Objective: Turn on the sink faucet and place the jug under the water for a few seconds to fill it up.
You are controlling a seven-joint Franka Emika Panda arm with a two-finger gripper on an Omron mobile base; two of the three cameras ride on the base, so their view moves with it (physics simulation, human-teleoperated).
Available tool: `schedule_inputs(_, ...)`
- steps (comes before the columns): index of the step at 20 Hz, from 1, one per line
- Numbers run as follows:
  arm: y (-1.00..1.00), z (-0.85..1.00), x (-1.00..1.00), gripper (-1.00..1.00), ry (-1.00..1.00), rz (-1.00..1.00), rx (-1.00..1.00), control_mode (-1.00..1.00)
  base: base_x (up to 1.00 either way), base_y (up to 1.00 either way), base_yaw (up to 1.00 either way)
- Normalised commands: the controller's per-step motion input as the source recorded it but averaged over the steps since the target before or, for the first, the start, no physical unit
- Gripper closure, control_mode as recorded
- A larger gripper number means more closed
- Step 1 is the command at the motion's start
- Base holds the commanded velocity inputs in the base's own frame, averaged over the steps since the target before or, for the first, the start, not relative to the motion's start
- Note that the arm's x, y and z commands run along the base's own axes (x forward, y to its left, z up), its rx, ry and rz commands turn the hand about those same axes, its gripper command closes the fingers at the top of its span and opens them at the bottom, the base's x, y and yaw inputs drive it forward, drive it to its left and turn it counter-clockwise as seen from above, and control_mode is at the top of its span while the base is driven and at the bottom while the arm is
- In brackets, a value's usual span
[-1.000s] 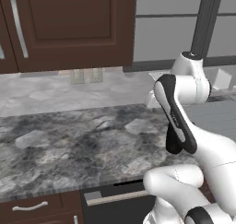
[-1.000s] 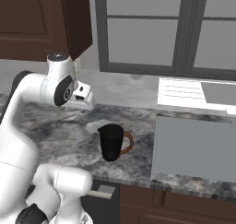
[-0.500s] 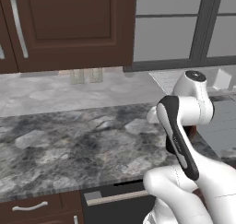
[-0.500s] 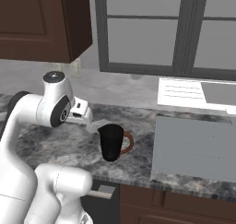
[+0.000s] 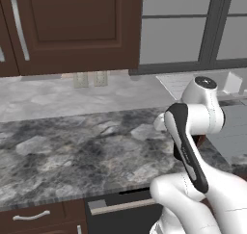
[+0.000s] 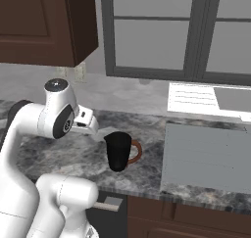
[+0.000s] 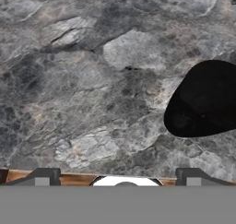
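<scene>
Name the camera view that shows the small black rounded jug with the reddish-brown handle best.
The right base view: the small black rounded jug stands whole on the counter, handle visible. The hand view catches its dark body, cropped at the edge. In the left base view the arm blocks it.

Dark wood cabinets (image 5: 72, 26) hang above the grey marble counter (image 5: 72, 151).

A kitchen is showing here: dark cabinets (image 5: 72, 28) hanging over a marble counter (image 5: 72, 151), a sink (image 6: 208, 156) lying beside it.

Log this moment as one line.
phase: approach | gripper: open, empty, above counter | jug: upright on counter, ungrasped
</scene>
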Motion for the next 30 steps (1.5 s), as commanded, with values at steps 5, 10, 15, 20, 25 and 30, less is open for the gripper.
schedule_inputs(5,0.0,0.0,-0.35,-1.0,0.0,0.0,0.0,-1.0,0.0,0.0,0.0)
schedule_inputs(10,0.0,0.0,-0.46,-1.0,-0.01,0.0,0.0,-1.0,0.0,0.0,0.0)
schedule_inputs(15,0.0,0.02,-0.12,-1.0,0.0,0.0,0.0,-1.0,0.0,0.0,0.0)
schedule_inputs(20,0.0,0.09,0.0,-1.0,0.0,0.0,0.0,-1.0,0.0,0.0,0.0)
schedule_inputs(25,0.0,0.01,0.0,-1.0,0.0,0.0,0.0,-1.0,0.0,0.0,0.0)
schedule_inputs(30,0.0,0.0,0.0,-1.0,0.0,0.0,0.0,-1.0,0.0,0.0,0.0)
